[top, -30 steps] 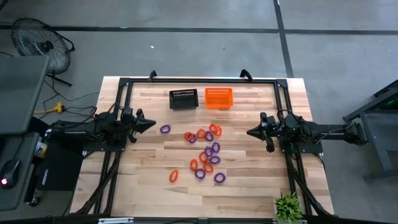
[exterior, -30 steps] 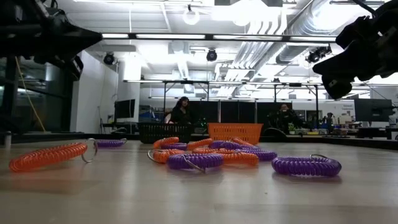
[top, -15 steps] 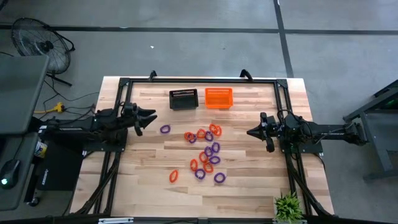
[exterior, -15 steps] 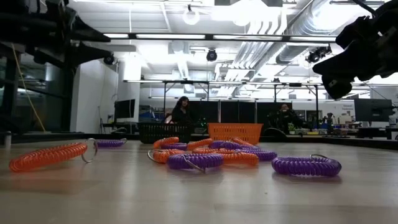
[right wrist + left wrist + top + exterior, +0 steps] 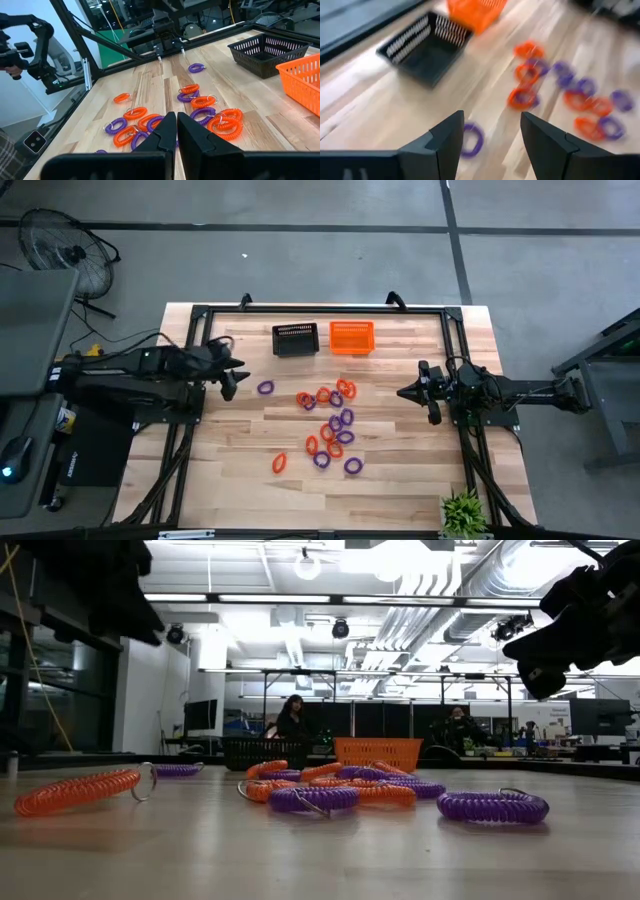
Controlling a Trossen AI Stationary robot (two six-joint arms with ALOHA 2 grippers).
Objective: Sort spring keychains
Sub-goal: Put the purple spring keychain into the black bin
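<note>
Several purple and orange spring keychains (image 5: 330,425) lie flat on the wooden table (image 5: 400,470), most in a loose cluster at its middle. One purple keychain (image 5: 265,388) lies apart toward the left. My left gripper (image 5: 235,376) hovers open just left of it, tipped down. In the left wrist view that purple keychain (image 5: 472,139) shows on the table between my left gripper's (image 5: 492,145) fingers, farther off. My right gripper (image 5: 405,392) waits shut at the table's right, above the wood and pointing level at the cluster (image 5: 200,107).
A black mesh basket (image 5: 295,338) and an orange mesh basket (image 5: 351,337) stand side by side near the far edge. A black frame (image 5: 320,310) runs around the table. A small green plant (image 5: 462,512) sits at the near right corner. People show in the room behind.
My left gripper has opened and tipped from level to pointing down toward the lone purple keychain. The keychains have not moved.
</note>
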